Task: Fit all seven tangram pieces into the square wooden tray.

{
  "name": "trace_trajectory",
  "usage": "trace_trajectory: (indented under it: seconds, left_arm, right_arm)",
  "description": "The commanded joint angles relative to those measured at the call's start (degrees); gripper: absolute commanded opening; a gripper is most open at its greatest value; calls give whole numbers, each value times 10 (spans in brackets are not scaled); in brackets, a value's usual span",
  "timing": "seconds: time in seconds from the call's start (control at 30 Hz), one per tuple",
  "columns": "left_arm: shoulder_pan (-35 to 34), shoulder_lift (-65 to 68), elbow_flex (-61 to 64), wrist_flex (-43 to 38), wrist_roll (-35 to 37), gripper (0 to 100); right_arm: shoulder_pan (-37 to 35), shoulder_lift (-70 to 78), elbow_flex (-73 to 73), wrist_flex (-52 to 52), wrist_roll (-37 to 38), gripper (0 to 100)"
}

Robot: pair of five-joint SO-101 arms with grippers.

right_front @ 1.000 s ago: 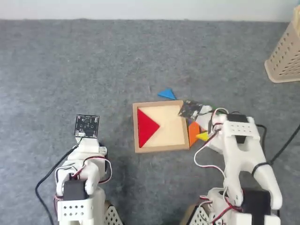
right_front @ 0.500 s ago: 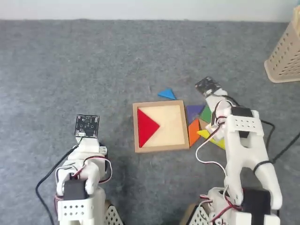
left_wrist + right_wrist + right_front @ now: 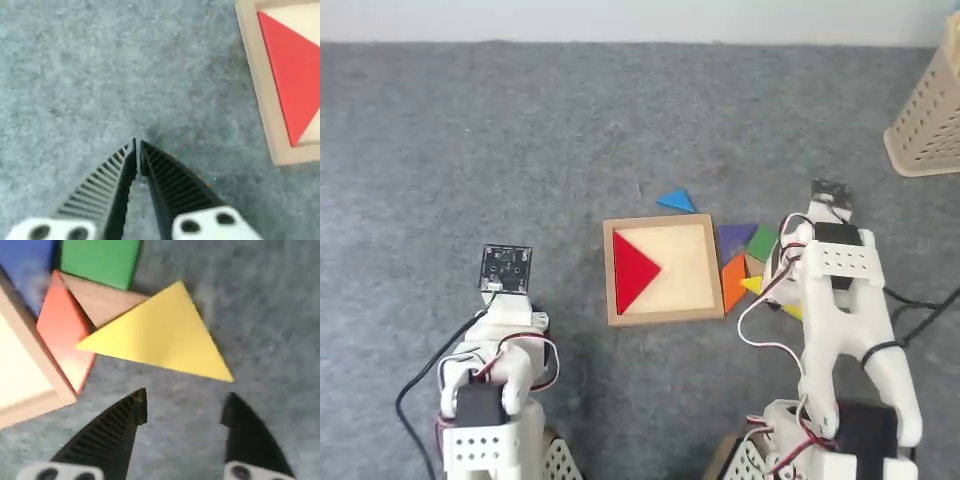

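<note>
Your right gripper [image 3: 186, 397] hangs empty, jaws spread, just beside the flat yellow triangular piece [image 3: 160, 337].
The square wooden tray [image 3: 665, 318] holds only the large red triangle [image 3: 632, 268], at its left side. An orange piece [image 3: 732, 282], a purple piece [image 3: 734, 237] and a green piece [image 3: 763, 241] cluster by its right edge; a small blue triangle [image 3: 676, 201] lies beyond its far edge. Your left gripper [image 3: 137, 145] hangs over grey carpet [image 3: 520, 140], jaws pressed together.

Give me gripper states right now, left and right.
Left gripper: closed, holding nothing.
Right gripper: open, empty, just short of the yellow triangle.
</note>
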State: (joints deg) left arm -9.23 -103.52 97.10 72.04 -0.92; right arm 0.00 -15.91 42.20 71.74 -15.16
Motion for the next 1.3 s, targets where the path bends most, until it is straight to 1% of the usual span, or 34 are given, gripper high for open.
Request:
trace_trajectory:
  seconds: [0.0, 0.1, 0.2, 0.27, 0.37, 0.47, 0.7, 0.73, 0.8, 0.9, 0.97, 1.1, 1.2, 1.27]
  left_arm:
    - [3, -11, -6, 4, -1, 17]
    - [3, -11, -6, 4, -1, 17]
    - [3, -11, -6, 4, -1, 17]
    - [3, -11, -6, 4, -1, 17]
    - [3, -11, -6, 4, -1, 17]
    - [3, -11, -6, 4, -1, 17]
    - [3, -11, -6, 4, -1, 17]
    - [3, -11, -6, 4, -1, 17]
    - [3, -11, -6, 4, -1, 17]
    - [3, -11, -6, 4, -1, 17]
    - [3, -11, -6, 4, -1, 17]
    - [3, -11, -6, 4, -1, 17]
    - [3, -11, -6, 4, -1, 17]
    - [3, -11, -6, 4, -1, 17]
  right_arm:
    - [-19, 39, -30, 7, -56, 333]
    - [-15, 102, -48, -12, -60, 304]
    - [29, 160, -99, -18, -58, 247]
    - [73, 192, -148, -12, -57, 226]
    - [135, 225, -213, -12, -57, 224]
    - [176, 247, -260, -12, -57, 224]
    - [211, 262, -352, -4, -61, 222]
    - [210, 262, -360, 11, -62, 222]
    - [190, 262, -376, 53, -91, 223]
    - [131, 262, -399, 107, -135, 223]
    - [88, 268, -420, 124, -176, 224]
    - [36, 287, -453, 122, -285, 225]
    - [22, 317, -473, 111, -356, 225]
    - [24, 343, -484, 109, -385, 251]
